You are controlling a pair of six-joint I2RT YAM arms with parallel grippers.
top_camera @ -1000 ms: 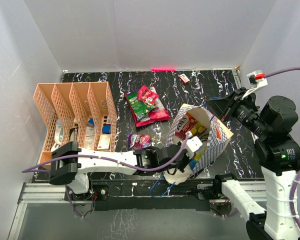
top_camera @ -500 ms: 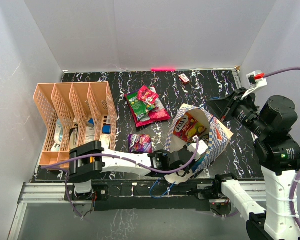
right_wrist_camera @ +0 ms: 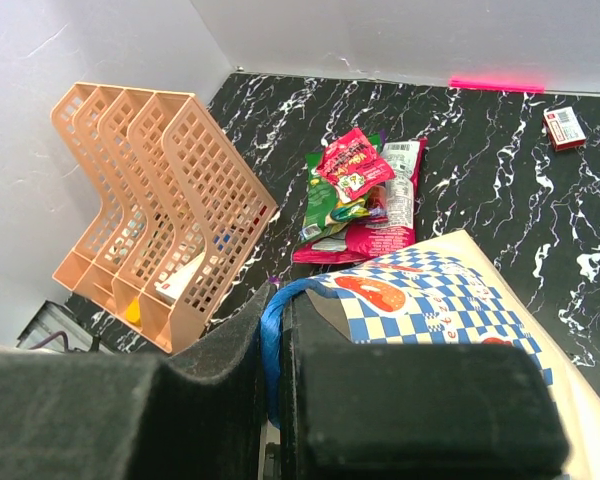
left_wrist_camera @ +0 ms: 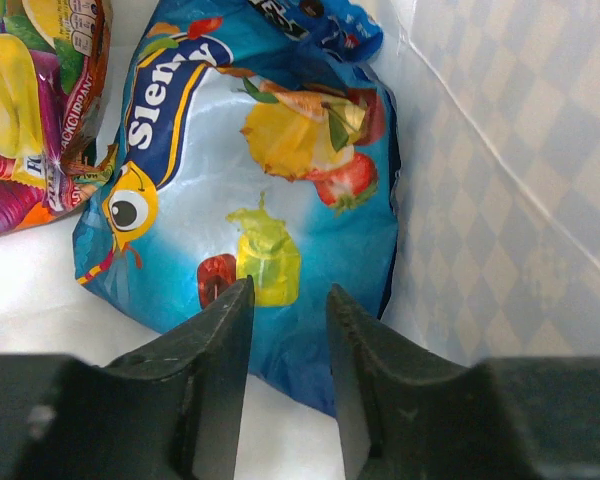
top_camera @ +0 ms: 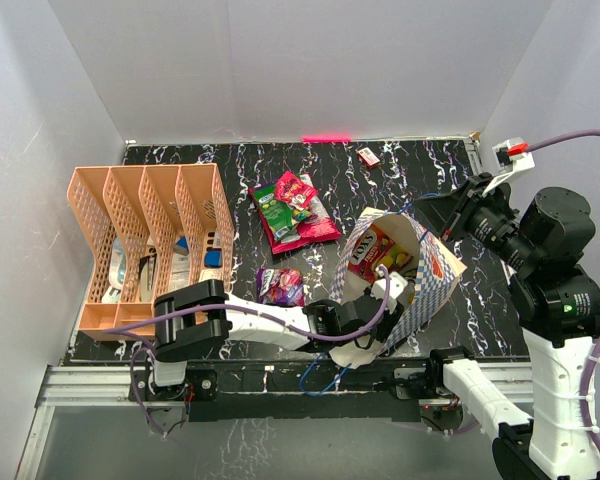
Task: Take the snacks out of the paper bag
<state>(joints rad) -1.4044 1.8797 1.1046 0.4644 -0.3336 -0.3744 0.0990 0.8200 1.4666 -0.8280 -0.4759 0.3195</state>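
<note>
The paper bag (top_camera: 430,268) lies tilted on the black table, its white inside facing up-left. My right gripper (right_wrist_camera: 277,320) is shut on its blue cord handle (right_wrist_camera: 272,345) and holds the rim up. My left gripper (top_camera: 385,292) reaches into the bag's mouth. In the left wrist view its jaws (left_wrist_camera: 290,300) stand a little apart just over the near edge of a blue snack packet (left_wrist_camera: 270,170), gripping nothing. A red-yellow-purple packet (left_wrist_camera: 30,100) lies to its left. Outside the bag lie a pile of red, pink and green snacks (top_camera: 292,208) and a purple packet (top_camera: 279,284).
A peach lattice organizer (top_camera: 150,235) stands at the left with small items in its slots. A small red-and-white box (top_camera: 368,156) lies near the back wall. The bag's chequered wall (left_wrist_camera: 520,170) rises close on the right of my left gripper.
My left gripper's jaws have parted inside the bag, and the left arm's elbow has slid right along the table's front. The right arm and the bag have stayed put.
</note>
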